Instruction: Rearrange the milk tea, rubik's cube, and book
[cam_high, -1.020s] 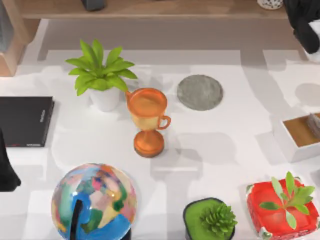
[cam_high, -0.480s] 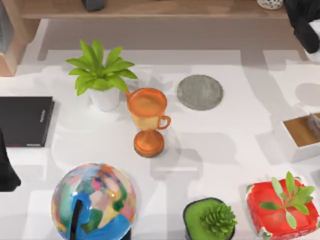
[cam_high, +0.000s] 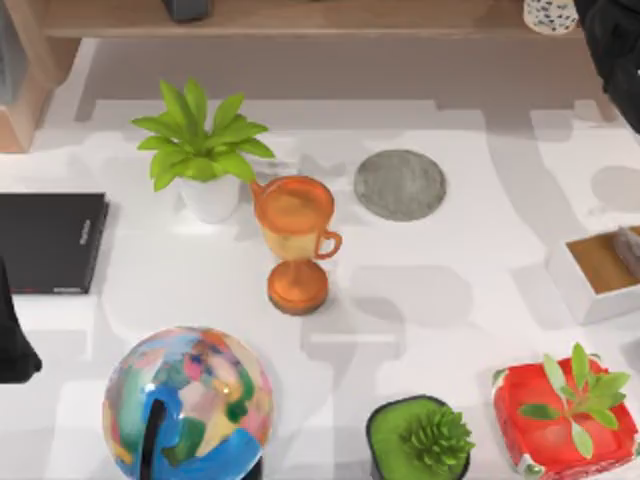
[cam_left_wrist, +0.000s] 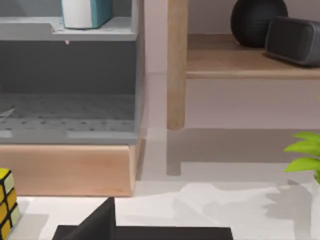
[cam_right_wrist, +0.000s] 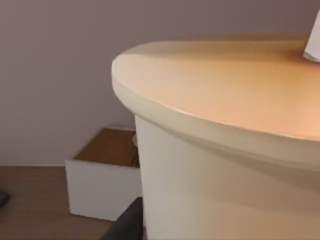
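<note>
The milk tea (cam_right_wrist: 215, 150) looms very close in the right wrist view, with a pale orange lid and the base of a white straw (cam_right_wrist: 313, 45). My right gripper is shut on it, and one dark finger (cam_right_wrist: 125, 222) shows at the cup's side. The right arm (cam_high: 612, 45) reaches over the table's far right corner. In the left wrist view, the rubik's cube (cam_left_wrist: 6, 202) stands beside a wooden-based cabinet. The book (cam_left_wrist: 85, 12), teal with white page edges, stands on the cabinet's upper shelf. My left arm (cam_high: 12, 340) is parked at the table's left edge.
A black slab (cam_high: 48, 242) lies at the left. A leafy plant (cam_high: 205, 150), an orange trophy (cam_high: 296, 240) and a grey coaster (cam_high: 400, 184) take the middle. A globe (cam_high: 188, 400), two potted plants (cam_high: 420, 437) (cam_high: 565, 412) and a white box (cam_high: 592, 270) line the front and right.
My right arm has shifted slightly at the far right corner. The white part of it has left the top view, and the spotted milk tea in its gripper is now further in view.
</note>
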